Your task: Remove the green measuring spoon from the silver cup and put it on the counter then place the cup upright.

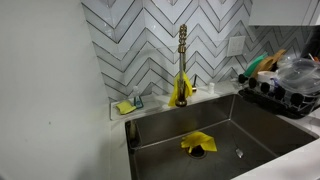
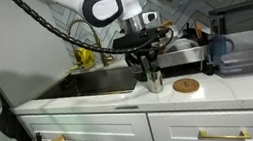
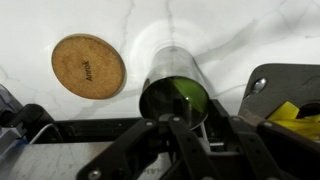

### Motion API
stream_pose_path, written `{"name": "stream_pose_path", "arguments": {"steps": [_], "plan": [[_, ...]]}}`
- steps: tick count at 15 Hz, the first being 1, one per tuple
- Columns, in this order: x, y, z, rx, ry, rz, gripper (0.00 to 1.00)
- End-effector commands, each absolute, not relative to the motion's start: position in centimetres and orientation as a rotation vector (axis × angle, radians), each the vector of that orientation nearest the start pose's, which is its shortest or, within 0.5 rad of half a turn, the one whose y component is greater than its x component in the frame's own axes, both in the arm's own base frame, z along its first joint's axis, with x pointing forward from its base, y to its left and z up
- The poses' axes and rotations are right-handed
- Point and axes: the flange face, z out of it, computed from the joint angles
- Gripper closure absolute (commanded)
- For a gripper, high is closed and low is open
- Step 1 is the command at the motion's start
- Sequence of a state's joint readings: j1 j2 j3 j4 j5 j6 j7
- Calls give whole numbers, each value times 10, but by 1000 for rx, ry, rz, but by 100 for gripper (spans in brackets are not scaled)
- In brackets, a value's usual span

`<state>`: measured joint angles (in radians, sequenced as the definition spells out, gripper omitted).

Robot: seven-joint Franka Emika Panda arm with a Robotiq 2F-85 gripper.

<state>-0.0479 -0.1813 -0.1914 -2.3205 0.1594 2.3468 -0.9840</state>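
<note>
The pale white counter (image 2: 235, 87) rims the steel sink (image 2: 98, 82). The silver cup (image 2: 153, 81) stands on it open end up, and a round cork coaster (image 2: 186, 86) lies flat just beside, not touching.

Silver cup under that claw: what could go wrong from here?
1. The gripper hangs right over the rim of the silver cup; an off-centre nudge could tip it over on the counter.
2. The green spoon shows only as green deep inside the cup in the wrist view, so the gripper may catch the rim instead.
3. The cork coaster lies close beside the cup; a toppled cup could roll onto it.
</note>
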Motion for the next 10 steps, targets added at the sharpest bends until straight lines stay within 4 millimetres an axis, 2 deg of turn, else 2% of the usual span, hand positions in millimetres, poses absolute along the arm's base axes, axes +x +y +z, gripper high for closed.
{"name": "stream_pose_path", "arguments": {"steps": [1, 10], "plan": [[484, -122, 439, -2911, -987, -413, 66], [483, -124, 439, -2895, -984, -379, 66]]}}
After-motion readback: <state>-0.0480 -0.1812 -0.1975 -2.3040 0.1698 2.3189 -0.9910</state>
